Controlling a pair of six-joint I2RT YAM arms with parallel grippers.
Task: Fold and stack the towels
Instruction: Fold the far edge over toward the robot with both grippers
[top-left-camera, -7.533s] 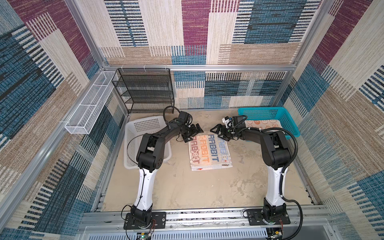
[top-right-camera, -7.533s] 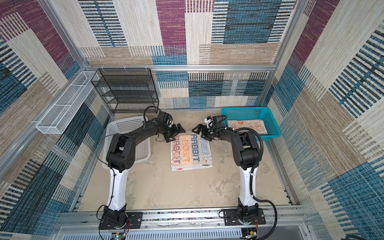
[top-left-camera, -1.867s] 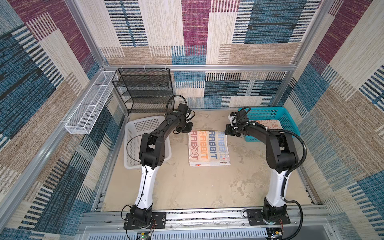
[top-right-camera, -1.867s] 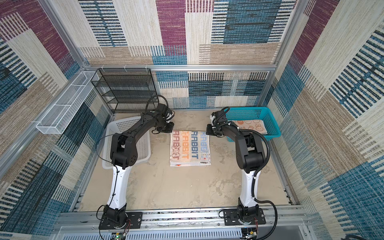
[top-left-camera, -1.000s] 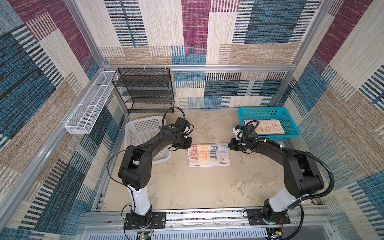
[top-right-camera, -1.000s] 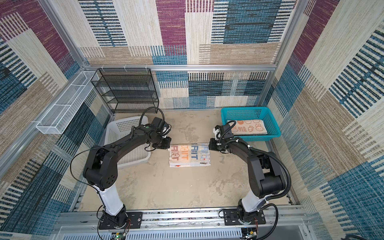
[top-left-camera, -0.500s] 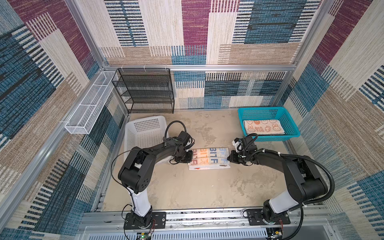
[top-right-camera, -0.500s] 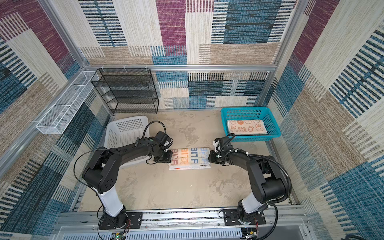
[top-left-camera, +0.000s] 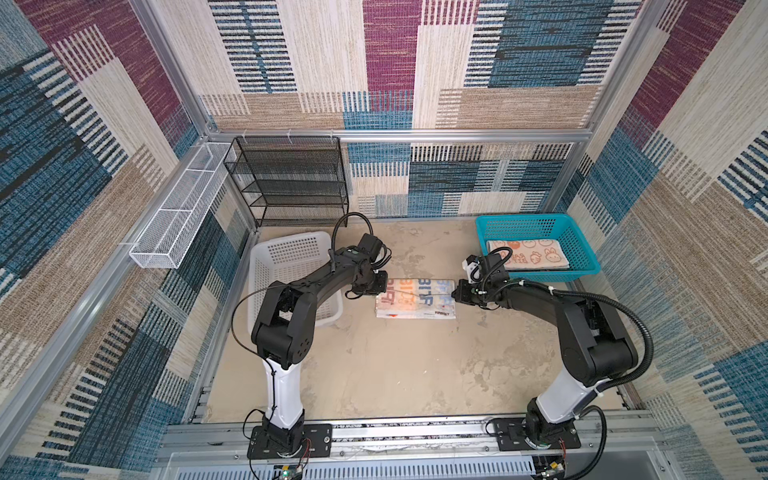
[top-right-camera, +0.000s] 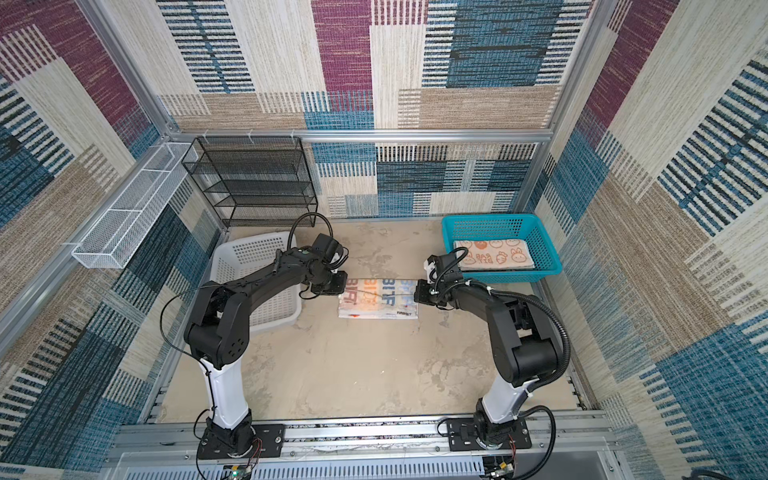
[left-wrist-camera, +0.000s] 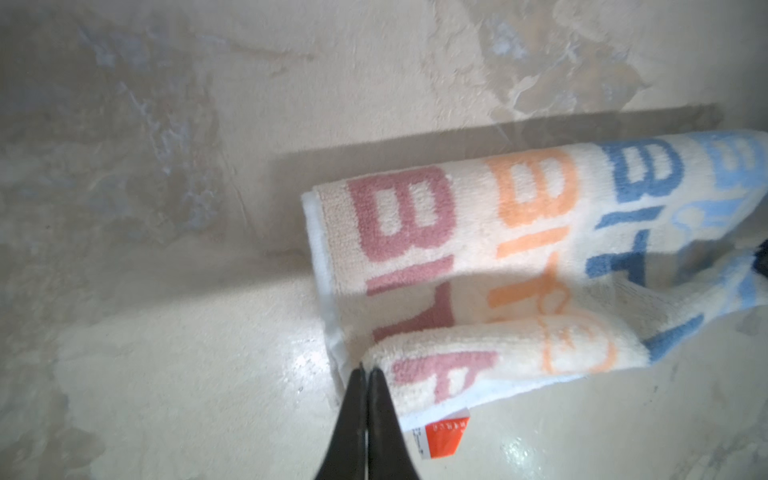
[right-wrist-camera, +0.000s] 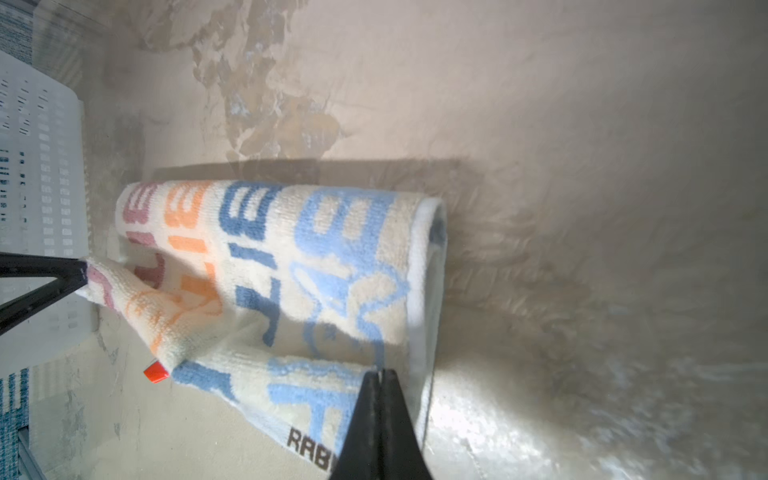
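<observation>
Cream terry towel with big pink, orange and blue letters lies folded on the mottled beige tabletop, in the middle between the two arms. In both top views the claws are too small for us to see how their jaws stand. The left wrist view cuts this towel off at one side. In the right wrist view the black fingers cover the end of the brown word that begins "RAB".

The left gripper is pinched closed on a lifted corner of the top layer. The right gripper is pinched closed on the corner at the other end of the same edge.

A second cream towel with orange rabbits lies in the turquoise plastic basket. What is under it we cannot tell.
</observation>
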